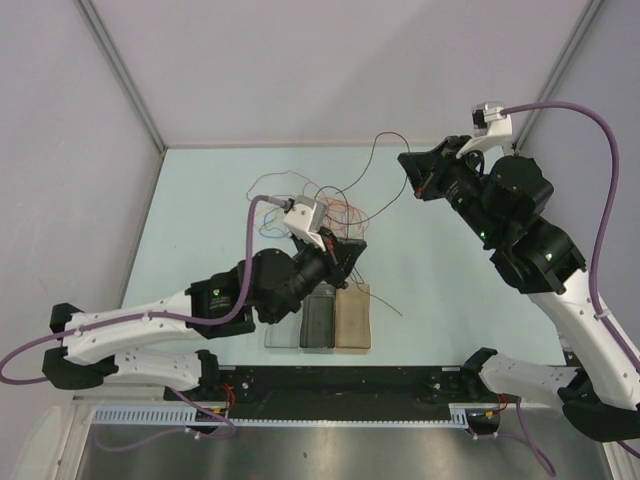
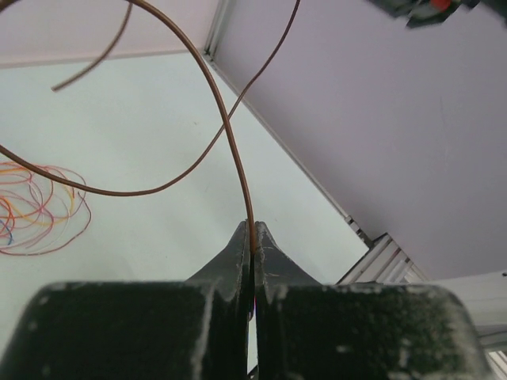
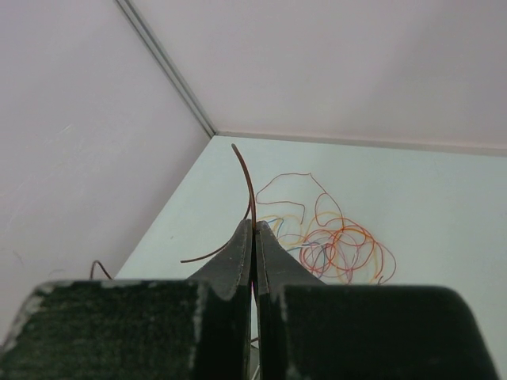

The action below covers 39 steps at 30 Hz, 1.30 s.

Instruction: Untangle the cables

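While both your claws are clenched, each one pinches the dark brown cable (image 3: 251, 190) | left gripper (image 2: 252, 237): gripping it over mid-table | right gripper (image 3: 253, 229): gripping it toward the far right | other cables (image 1: 320, 205): red, orange and blue tangle lying on the table (image 1: 200, 200), just beyond your left gripper.

Two-tone build on left arm (image 1: 120, 345) and right arm (image 1: 575, 325): glossy white shells on the long links, chunky matte-black housings at the joints. Along each, a thick purple cable (image 1: 604, 140), plugged into a small white camera block (image 1: 303, 213) at the wrist. Tiny green lights (image 1: 483, 237) on the black motor housings. On left gripper (image 2: 252, 231) and right gripper (image 3: 253, 226), black wedge-shaped fingers (image 2: 234, 265), scuffed pale at the edges.
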### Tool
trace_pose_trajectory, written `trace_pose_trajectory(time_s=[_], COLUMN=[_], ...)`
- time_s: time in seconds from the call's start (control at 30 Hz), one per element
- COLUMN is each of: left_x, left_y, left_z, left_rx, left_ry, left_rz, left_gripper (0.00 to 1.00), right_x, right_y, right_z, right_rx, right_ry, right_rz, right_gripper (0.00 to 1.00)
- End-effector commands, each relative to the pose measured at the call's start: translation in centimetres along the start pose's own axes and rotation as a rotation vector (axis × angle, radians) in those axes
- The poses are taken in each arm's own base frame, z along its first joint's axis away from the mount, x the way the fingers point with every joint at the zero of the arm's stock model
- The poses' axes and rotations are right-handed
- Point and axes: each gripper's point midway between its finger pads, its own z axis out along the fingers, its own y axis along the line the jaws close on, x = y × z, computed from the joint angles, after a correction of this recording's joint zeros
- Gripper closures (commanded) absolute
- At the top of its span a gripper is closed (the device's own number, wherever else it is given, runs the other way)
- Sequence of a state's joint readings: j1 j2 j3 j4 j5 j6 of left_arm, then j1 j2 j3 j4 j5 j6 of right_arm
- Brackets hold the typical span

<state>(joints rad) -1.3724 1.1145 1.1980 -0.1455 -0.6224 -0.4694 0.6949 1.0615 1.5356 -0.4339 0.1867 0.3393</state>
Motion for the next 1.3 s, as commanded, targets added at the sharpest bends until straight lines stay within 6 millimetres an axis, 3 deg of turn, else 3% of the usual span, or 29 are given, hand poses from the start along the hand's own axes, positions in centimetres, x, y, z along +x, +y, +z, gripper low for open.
trace_pose_trajectory(time_s=[0.0,0.17,0.33,0.67,1.07,1.2,1.23,1.27], left_x=[-7.1,-10.2,-10.0,-4.4,2.9,5.8,5.7,7.1], left_y=[-1.3,-2.4,-2.4,-2.5,-2.1,-3.0,-4.3,-4.0], left_z=[-2.6,-4.2,-4.8,-3.3,-0.6,-0.4,-0.6,-0.7], left_rx=[0.059,0.108,0.12,0.144,0.116,0.188,0.256,0.269], left_ry=[-0.123,-0.122,-0.084,0.028,0.169,0.22,0.21,0.227], left_rz=[-0.005,0.032,0.035,0.073,0.06,0.034,0.01,0.014], left_gripper=[1.0,1.0,1.0,0.99,1.0,1.0,1.0,1.0], right_x=[-3.3,-4.7,-5.3,-1.1,1.4,2.8,3.3,3.8], right_y=[1.2,2.0,2.5,0.9,-1.0,-1.3,-1.2,-1.4], right_z=[-0.4,0.0,0.1,0.3,-0.8,-1.1,-1.1,-1.2], right_rx=[-0.032,-0.046,-0.061,-0.019,0.045,0.05,0.042,0.047], right_ry=[-0.092,-0.112,-0.124,-0.042,0.019,0.061,0.077,0.098], right_rz=[-0.005,-0.019,-0.011,0.019,0.013,0.021,0.028,0.028], right_gripper=[1.0,1.0,1.0,1.0,1.0,1.0,1.0,1.0])
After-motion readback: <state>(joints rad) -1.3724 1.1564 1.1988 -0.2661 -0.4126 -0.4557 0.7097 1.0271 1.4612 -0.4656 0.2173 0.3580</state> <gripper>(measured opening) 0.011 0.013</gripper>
